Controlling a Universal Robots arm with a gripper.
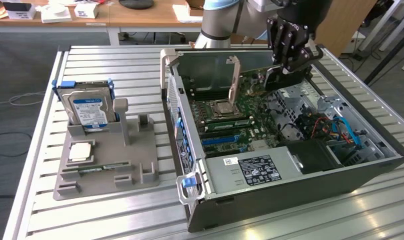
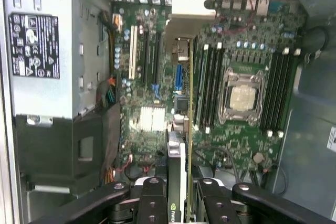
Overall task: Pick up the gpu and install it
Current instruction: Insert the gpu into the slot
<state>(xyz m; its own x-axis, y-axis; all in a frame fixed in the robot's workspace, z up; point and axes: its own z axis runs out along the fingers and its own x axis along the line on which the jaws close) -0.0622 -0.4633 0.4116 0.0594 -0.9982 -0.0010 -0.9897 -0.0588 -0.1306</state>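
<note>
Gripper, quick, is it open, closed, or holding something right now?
Gripper: closed on the graphics card, holding it on edge above the motherboard inside the open computer case.

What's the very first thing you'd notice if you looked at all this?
First comes the big open computer case lying on the metal table, with its green motherboard showing. Right above it hangs the black tool, gripping the gpu edge-on over the board. At the exterior view's left, a hard drive with a blue-white label stands in a grey holder.
</note>
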